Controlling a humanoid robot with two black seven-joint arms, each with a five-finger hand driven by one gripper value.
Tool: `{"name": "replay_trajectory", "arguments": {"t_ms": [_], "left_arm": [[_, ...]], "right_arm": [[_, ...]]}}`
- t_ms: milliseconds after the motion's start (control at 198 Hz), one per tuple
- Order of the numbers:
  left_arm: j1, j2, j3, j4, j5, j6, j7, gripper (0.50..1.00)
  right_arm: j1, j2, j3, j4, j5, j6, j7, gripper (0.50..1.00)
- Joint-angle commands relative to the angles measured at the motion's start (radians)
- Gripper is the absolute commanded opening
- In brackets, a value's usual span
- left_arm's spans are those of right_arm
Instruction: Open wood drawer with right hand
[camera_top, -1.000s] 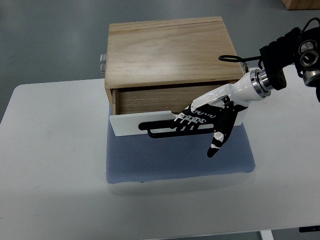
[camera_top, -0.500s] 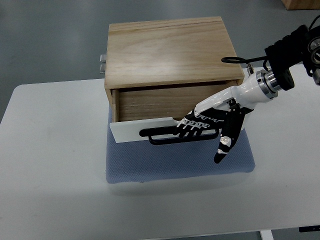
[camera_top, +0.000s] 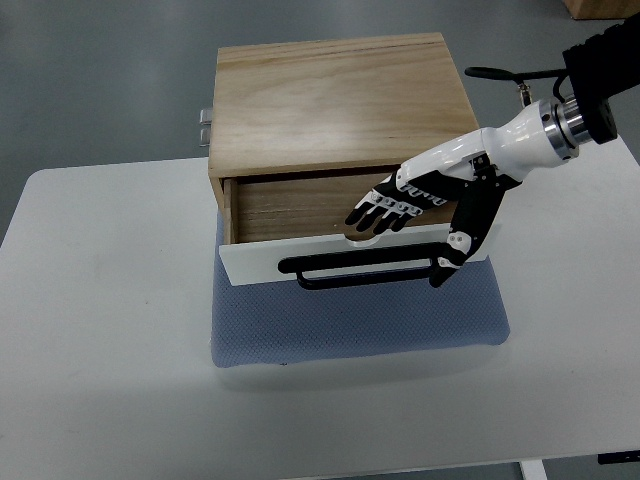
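Wood drawer (camera_top: 340, 262) sits partly pulled out toward near side of its box (camera_top: 335, 95), on blue mat (camera_top: 350, 325) w/ black handle (camera_top: 360, 268) facing us. We see right hand (camera_top: 415, 205) above the front panel, fingers loose, gripping nothing.

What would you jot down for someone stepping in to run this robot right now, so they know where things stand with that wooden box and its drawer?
Right hand: open, holding nothing. Its fingers reach over the top edge of the drawer front and its thumb hangs in front of it, not around the black bar handle.
Left hand: out of view.
Light wooden drawer box sits on a blue-grey textured mat on the white table.
Done: the drawer, with its white front panel, is pulled partly out.
Left: just withdraw the hand.
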Motion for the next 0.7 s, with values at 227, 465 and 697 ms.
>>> {"name": "replay_trajectory", "arguments": {"t_ms": [227, 465, 697], "left_arm": [[0.000, 0.000, 0.000, 0.000, 0.001, 0.000, 0.000, 1.000], [0.000, 0.000, 0.000, 0.000, -0.001, 0.000, 0.000, 1.000], [0.000, 0.000, 0.000, 0.000, -0.001, 0.000, 0.000, 1.000]], "right_arm": [[-0.117, -0.121, 0.251, -0.190, 0.220, -0.079, 0.012, 0.944], [-0.366, -0.110, 0.553, -0.339, 0.224, -0.247, 0.010, 0.944], [-0.521, -0.017, 0.725, -0.542, 0.227, -0.324, 0.018, 0.944]]}}
